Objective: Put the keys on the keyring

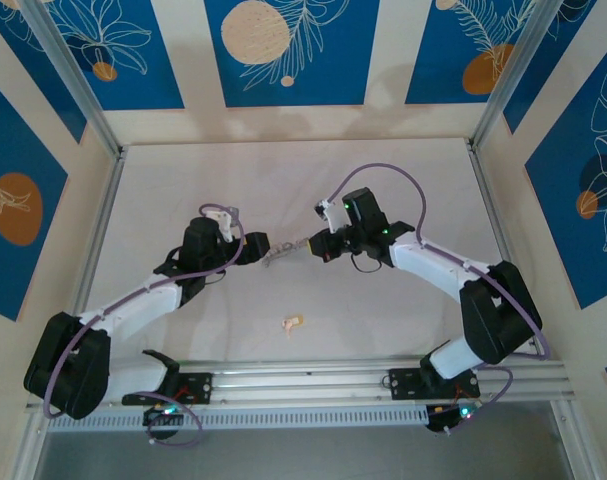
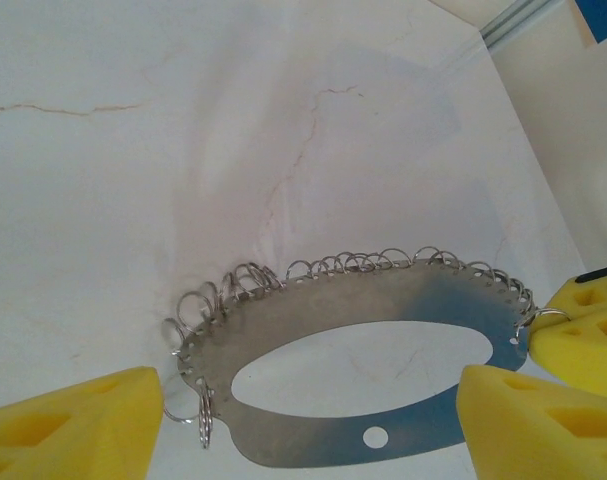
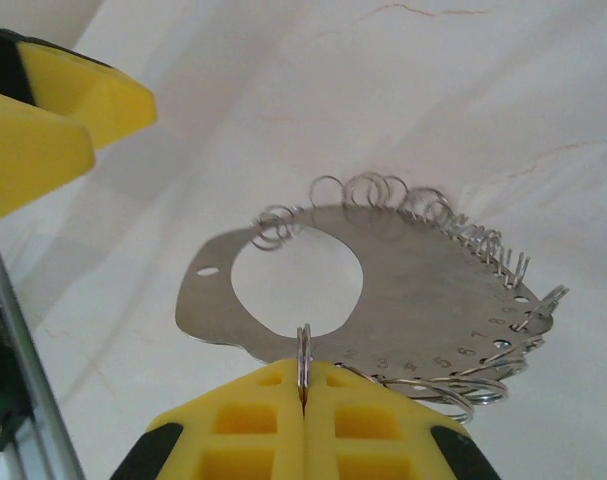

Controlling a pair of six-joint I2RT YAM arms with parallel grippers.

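The right hand is fully closed, its yellow fingertips pinching the keyring at the near rim. The pinch seems to land on one of the small split rings there, though the wrist view leaves that uncertain. The grip holds the flat grey plate steeply tilted above the worktop with its oval opening exposed, probably so the other arm can work on it.

The left hand sits at 9 o'clock of the keyring, jaws wide apart, one fingertip to each side of the plate and holding nothing. That looks like a stance for taking over or steadying the plate, not a grip.

The pale-gold key lies alone on the worktop at 6 o'clock from the keyring, well apart from both hands, so threading has not begun.

The worktop is pale with faint brownish veins (marble-like). Around it stand walls of blue and cream panels with orange discs and white leaf outlines, framed by aluminium posts.
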